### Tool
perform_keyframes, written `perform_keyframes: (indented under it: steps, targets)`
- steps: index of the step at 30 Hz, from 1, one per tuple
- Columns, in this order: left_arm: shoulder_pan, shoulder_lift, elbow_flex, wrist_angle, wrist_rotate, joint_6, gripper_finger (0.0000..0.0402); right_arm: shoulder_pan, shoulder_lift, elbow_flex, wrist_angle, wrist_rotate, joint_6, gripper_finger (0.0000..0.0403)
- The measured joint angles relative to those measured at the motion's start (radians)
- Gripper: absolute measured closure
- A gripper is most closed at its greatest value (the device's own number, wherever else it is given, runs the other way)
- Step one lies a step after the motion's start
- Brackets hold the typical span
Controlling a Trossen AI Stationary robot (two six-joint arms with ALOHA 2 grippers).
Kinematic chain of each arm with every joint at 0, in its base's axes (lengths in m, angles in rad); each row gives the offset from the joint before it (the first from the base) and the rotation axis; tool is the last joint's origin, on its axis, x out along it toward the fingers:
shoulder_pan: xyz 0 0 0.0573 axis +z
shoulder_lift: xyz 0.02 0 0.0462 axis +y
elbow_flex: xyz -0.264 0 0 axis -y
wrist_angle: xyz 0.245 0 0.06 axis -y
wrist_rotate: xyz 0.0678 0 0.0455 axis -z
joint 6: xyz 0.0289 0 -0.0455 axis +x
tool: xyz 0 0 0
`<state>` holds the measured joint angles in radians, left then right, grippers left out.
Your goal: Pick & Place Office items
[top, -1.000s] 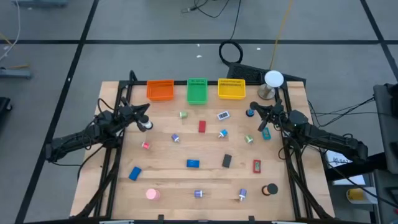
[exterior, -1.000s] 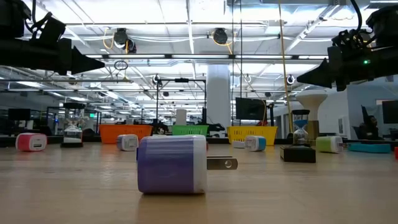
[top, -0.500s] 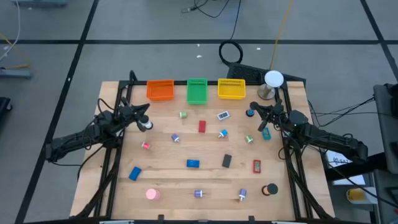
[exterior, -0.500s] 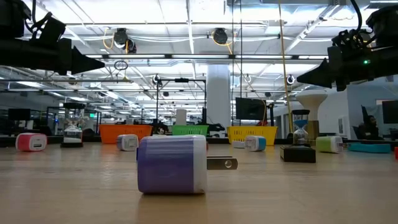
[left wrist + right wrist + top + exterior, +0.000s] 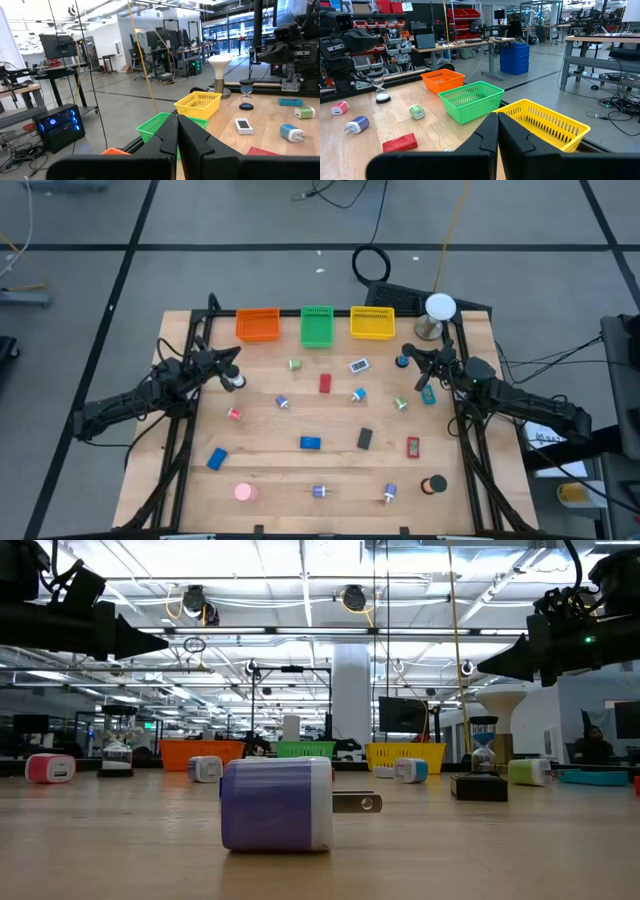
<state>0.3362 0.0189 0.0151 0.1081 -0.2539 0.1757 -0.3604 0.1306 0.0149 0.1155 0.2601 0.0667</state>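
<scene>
The office items lie scattered on the wooden table (image 5: 270, 470): a red block (image 5: 324, 384), blue blocks (image 5: 310, 443) (image 5: 217, 458), a black block (image 5: 365, 438), a pink round piece (image 5: 244, 492) and a purple plug piece (image 5: 277, 803) near the front edge. My left gripper (image 5: 236, 352) hovers shut over the table's far left, pointing level toward the bins. Over the far right, my right gripper (image 5: 405, 352) hovers the same way, also shut. Both sets of fingertips (image 5: 177, 117) (image 5: 497, 116) are closed with nothing between them.
Orange (image 5: 258, 324), green (image 5: 317, 326) and yellow (image 5: 372, 323) bins stand in a row at the far edge. A white-domed stand (image 5: 439, 310) is at the far right corner, with a small hourglass (image 5: 402, 362) beside my right gripper. Black frame rails run along both table sides.
</scene>
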Motion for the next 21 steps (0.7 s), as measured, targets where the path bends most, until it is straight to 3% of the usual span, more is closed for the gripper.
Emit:
perform_keyframes:
  steps: [21]
  targets:
    - [0.0,0.0,0.0,0.017,0.0,-0.001,0.0394,0.0,0.0,0.0,0.0,0.0,0.0,0.0403]
